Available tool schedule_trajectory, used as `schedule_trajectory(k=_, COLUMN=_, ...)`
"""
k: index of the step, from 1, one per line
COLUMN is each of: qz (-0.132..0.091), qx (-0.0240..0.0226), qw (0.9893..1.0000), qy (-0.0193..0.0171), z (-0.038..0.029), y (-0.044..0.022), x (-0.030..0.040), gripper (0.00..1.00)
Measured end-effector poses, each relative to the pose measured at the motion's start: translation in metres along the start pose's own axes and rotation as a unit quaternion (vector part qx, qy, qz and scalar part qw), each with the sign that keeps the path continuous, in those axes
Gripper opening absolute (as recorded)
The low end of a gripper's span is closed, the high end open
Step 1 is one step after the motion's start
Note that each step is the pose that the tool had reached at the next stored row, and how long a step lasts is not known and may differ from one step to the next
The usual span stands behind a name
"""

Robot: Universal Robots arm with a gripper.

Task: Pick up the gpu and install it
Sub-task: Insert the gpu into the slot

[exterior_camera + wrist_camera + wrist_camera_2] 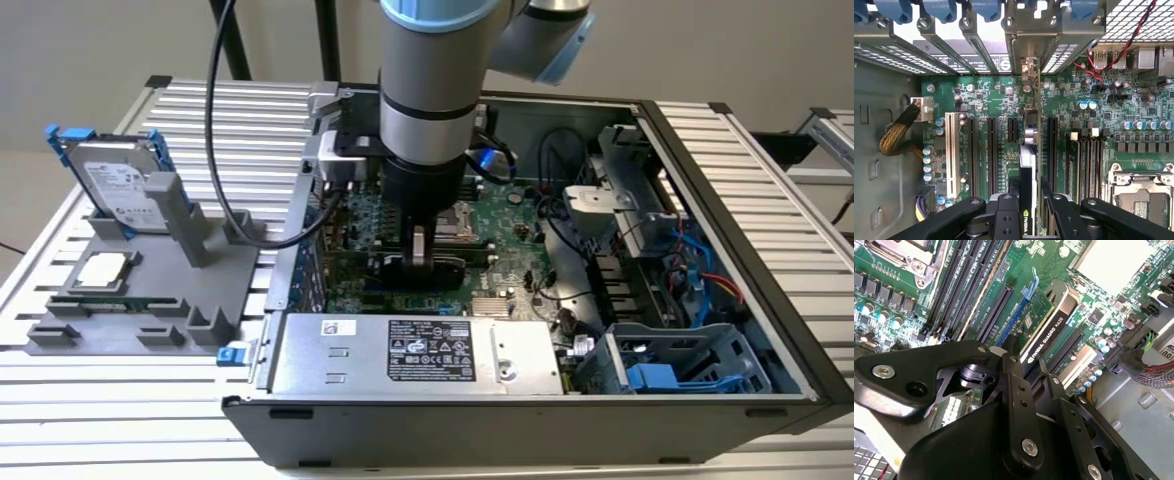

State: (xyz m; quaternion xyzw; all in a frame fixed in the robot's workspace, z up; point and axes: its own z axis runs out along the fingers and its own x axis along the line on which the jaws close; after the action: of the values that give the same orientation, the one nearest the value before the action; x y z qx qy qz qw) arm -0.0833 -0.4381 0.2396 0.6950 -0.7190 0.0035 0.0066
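1. The arm [427, 90] hangs straight down into the open computer case [747, 300], its wrist vertical above the motherboard [514, 225].
2. The gripper [422, 262] points down, its fingers [1004, 212] clamped on the top edge of the gpu [1046, 335].
3. The gpu is held on edge just above a long blue expansion slot, between neighbouring slots [991, 145].
4. In the first wrist view, its metal end bracket [1026, 55] meets the case's rear slot openings.
5. On the exterior view's left, a grey fixture [200, 290] holds a hard drive [114, 185].
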Motion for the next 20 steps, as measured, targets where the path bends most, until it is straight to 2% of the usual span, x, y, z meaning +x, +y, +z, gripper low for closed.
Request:
schedule_trajectory(k=13, qz=0.0, qx=0.0003, qw=1.0, qy=-0.0001, z=0.0014, y=-0.0001, x=-0.0001, gripper=0.0)
schedule_trajectory(k=15, qz=0.0, qx=0.0008, qw=1.0, qy=-0.0011, z=0.0022, y=-0.0002, x=-0.0002, gripper=0.0)
schedule_trajectory(k=16, qz=0.0, qx=0.0006, qw=1.0, qy=-0.0008, z=0.0019, y=-0.0002, x=-0.0002, gripper=1.0)
schedule_trajectory(k=20, qz=0.0, qx=0.0002, qw=1.0, qy=-0.0001, z=0.0013, y=-0.0002, x=0.0, gripper=1.0)
